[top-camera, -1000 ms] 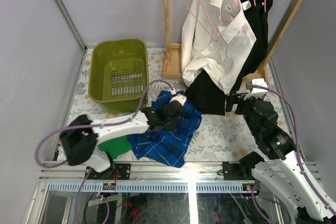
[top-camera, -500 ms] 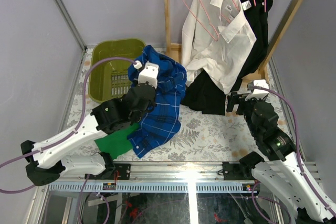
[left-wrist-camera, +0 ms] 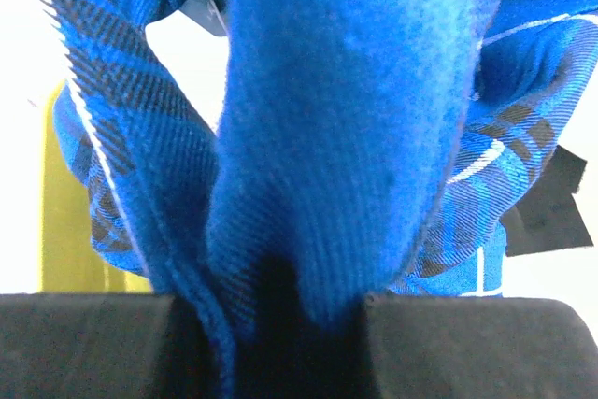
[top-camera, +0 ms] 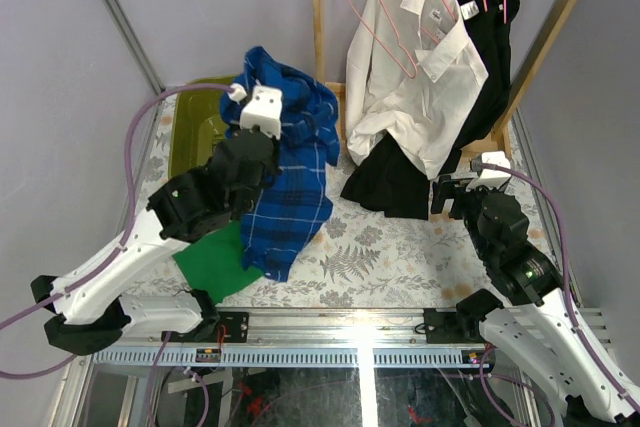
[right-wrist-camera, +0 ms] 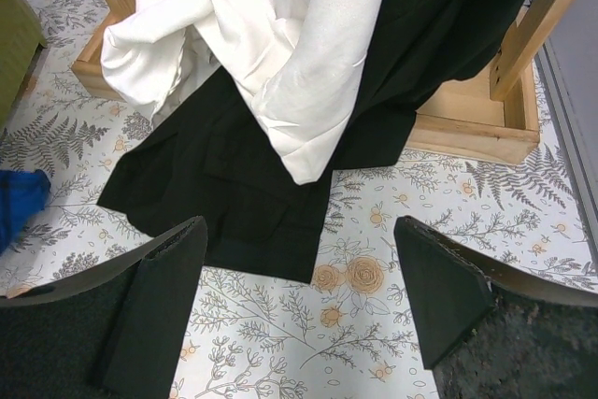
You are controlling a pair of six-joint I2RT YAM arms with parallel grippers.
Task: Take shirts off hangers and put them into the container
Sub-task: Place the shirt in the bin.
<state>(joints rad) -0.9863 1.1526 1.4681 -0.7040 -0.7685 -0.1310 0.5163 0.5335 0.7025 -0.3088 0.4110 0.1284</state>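
The left end effector (left-wrist-camera: 273, 326) pinches the blue checked shirt (top-camera: 290, 187), held high at the container's (top-camera: 188, 145) right edge, so stowing is in hand and next calls for swinging it over the container and releasing; the right end effector (right-wrist-camera: 299, 310) gapes wide.

Three shirts (top-camera: 290, 177) (perhaps four), at least three hangers (top-camera: 394, 33), one basket (top-camera: 188, 127).
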